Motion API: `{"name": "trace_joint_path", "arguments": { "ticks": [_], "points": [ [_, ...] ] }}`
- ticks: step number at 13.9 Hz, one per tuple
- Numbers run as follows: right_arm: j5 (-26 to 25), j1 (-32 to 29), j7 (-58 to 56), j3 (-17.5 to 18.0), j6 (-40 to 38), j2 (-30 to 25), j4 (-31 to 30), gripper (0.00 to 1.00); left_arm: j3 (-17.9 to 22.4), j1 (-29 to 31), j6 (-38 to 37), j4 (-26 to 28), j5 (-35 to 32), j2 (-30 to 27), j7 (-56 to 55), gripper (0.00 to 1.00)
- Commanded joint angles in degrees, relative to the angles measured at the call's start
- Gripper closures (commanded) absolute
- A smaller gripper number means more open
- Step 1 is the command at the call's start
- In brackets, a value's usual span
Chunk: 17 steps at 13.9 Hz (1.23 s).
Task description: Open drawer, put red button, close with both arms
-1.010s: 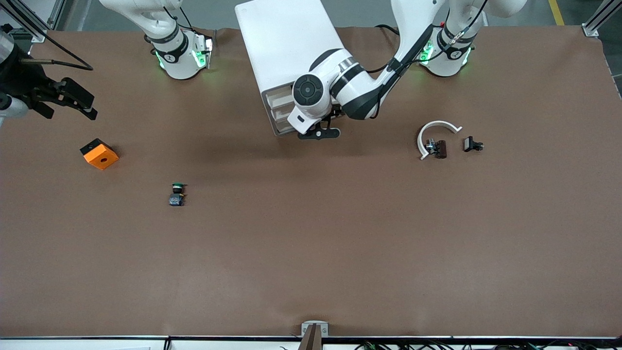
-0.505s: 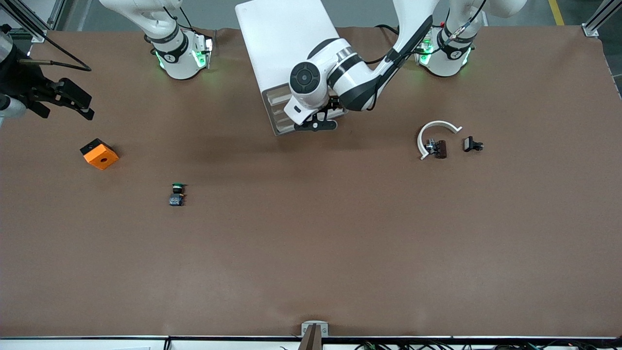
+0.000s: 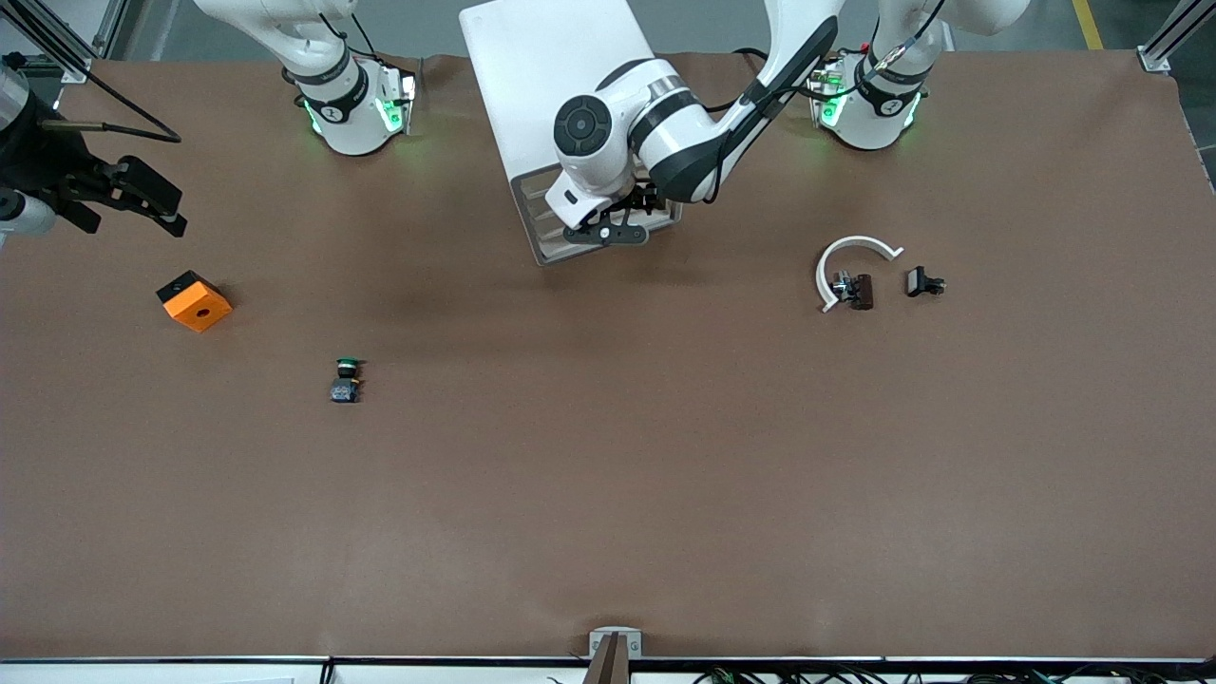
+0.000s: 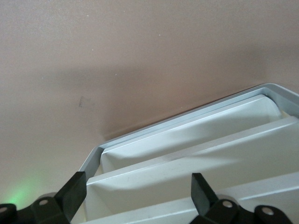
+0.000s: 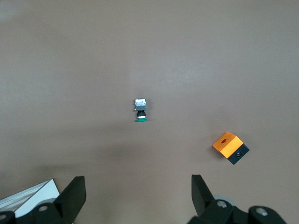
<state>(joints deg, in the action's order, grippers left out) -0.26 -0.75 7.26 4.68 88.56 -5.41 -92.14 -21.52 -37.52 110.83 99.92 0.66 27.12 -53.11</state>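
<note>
Left gripper: over the front edge of the white drawer cabinet, between the two arm bases; its arm reaches in from its base.
Left gripper's state: the left wrist view shows the fingers spread apart with nothing between them, hanging in front of the stacked drawer fronts. I cannot tell whether they touch a front.
Drawers: the left wrist view alone shows the pale fronts inside the grey frame; the front view hides most of that face under the arm.
Right gripper: hangs idle over the table at the right arm's end, above and near the orange block.
Right gripper's state: fingers wide apart, empty.
Right wrist view adds: the orange block's black underside and the blue base of the green-capped button.
Red button: seen in no view; its place cannot be told.
Green-capped button: on the table, nearer the front camera than the orange block.
Left arm's end: a white arc, a dark brown part inside it, a black clip beside.
</note>
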Motion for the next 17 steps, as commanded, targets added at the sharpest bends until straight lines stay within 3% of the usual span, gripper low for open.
{"name": "trace_joint_path", "arguments": {
  "ticks": [1,5,11,13,17],
  "points": [
    [-0.9,-0.2,-0.4,0.3,-0.8,0.6,1.4,0.00,-0.2,1.9,1.1,0.2,0.6,-1.7,-0.2,0.00],
    [-0.8,-0.2,-0.4,0.3,-0.8,0.7,1.4,0.00,0.0,11.9,1.0,-4.8,-3.6,-1.3,0.6,0.00],
    [-0.8,-0.1,-0.4,0.3,-0.8,0.7,1.4,0.00,0.1,32.4,0.4,-12.3,-6.1,-3.5,1.6,0.00],
    [-0.8,-0.1,-0.4,0.3,-0.8,0.7,1.4,0.00,-0.2,37.8,0.3,-14.3,-10.4,-4.7,6.1,0.00],
    [-0.7,-0.1,-0.4,0.3,-0.8,0.7,1.4,0.00,-0.5,44.3,-4.6,-17.6,-11.1,-8.1,8.0,0.00]
  ]
}}
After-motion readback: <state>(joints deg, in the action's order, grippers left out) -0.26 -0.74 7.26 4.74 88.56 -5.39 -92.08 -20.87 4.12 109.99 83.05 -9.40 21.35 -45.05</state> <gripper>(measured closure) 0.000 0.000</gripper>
